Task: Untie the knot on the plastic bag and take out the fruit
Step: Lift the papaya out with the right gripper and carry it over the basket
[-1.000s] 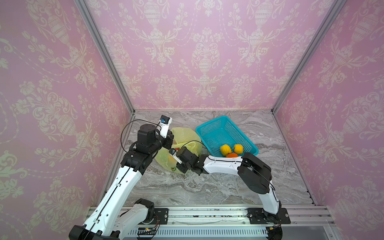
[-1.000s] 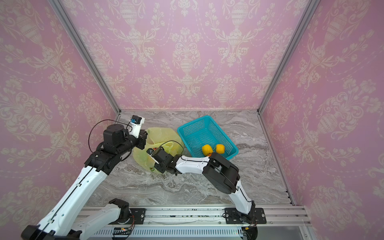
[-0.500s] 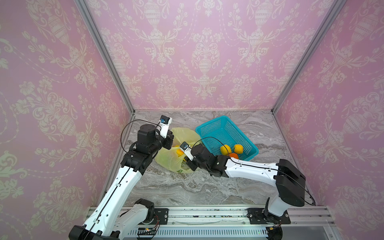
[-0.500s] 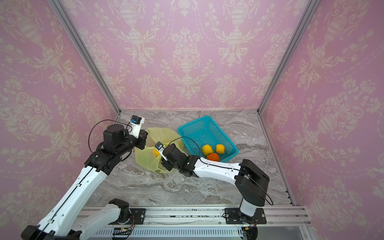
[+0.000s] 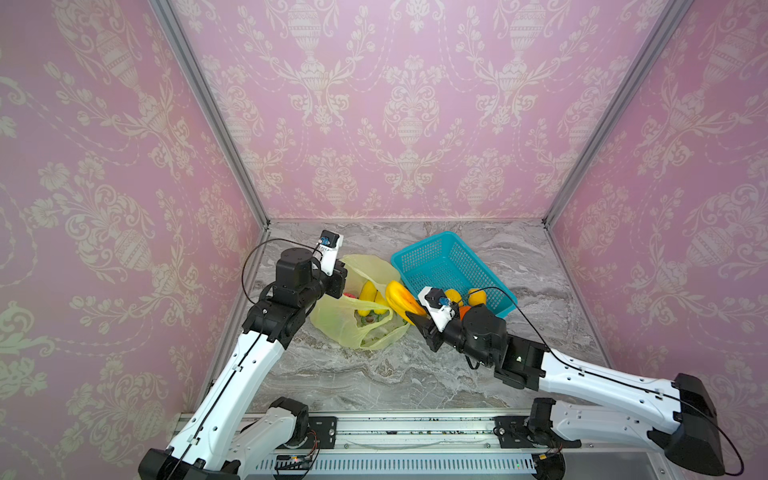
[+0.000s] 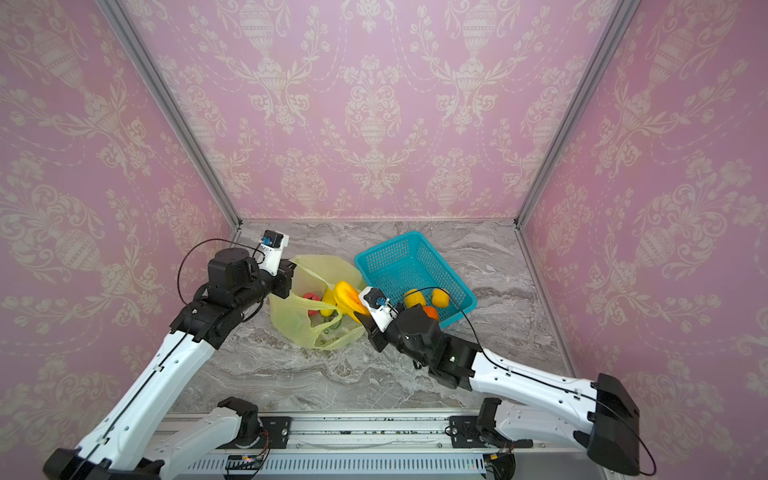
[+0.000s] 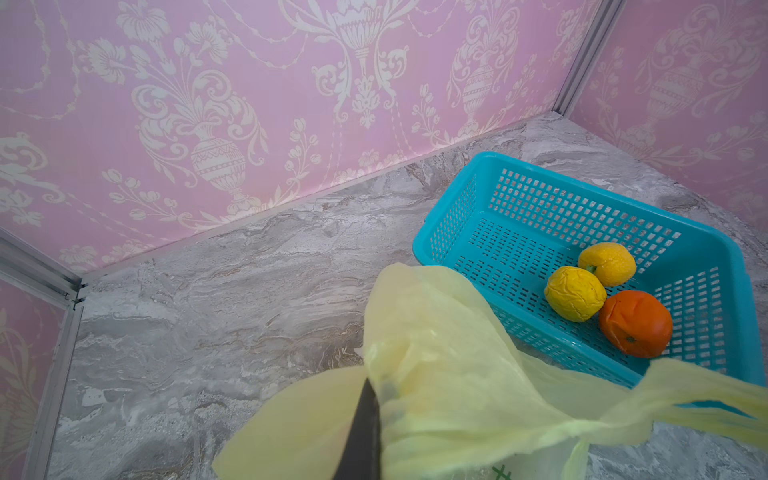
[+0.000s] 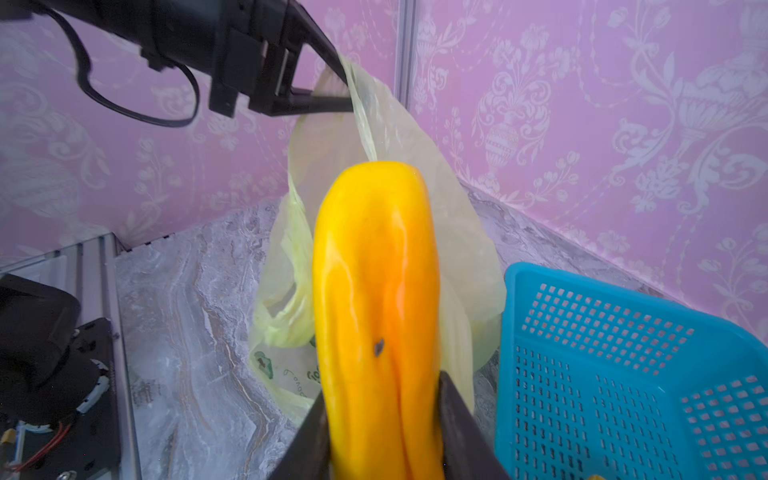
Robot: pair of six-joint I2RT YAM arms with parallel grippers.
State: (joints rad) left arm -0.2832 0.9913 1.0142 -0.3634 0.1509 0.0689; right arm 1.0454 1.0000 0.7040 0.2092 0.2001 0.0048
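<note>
The plastic bag [image 5: 357, 330] lies left of centre on the marble tabletop [image 5: 374, 374] with its mouth open. Its far rim is lifted by the left gripper [image 5: 341, 286], whose jaws are clenched on the thin film. At the bag's right edge the right gripper [image 5: 420, 321] grasps a long yellow-orange fruit [image 5: 400, 300] by its lower end. The fruit is raised off the table and tilted, between the bag and the teal basket [image 5: 428, 252]. The basket stands just beside the bag; whether they touch cannot be told. Bare tabletop spreads wide in front of the bag toward the front rail and to the right of the basket. A narrower strip runs behind both to the back wall, and the left arm fills the gap to the left wall. Both top views show what remains in the bag: yellow pieces [image 5: 368, 291] and a pink-red one [image 6: 309, 297], which neither wrist view shows. The left wrist view shows the basket's contents unobstructed: two yellow fruits [image 7: 575, 293] and an orange one [image 7: 636, 328] bunched in one corner, with the rest of its floor free. The right wrist view shows the dark fingers [image 8: 461, 419] pressing both sides of the held fruit, and green print low on the bag.
</note>
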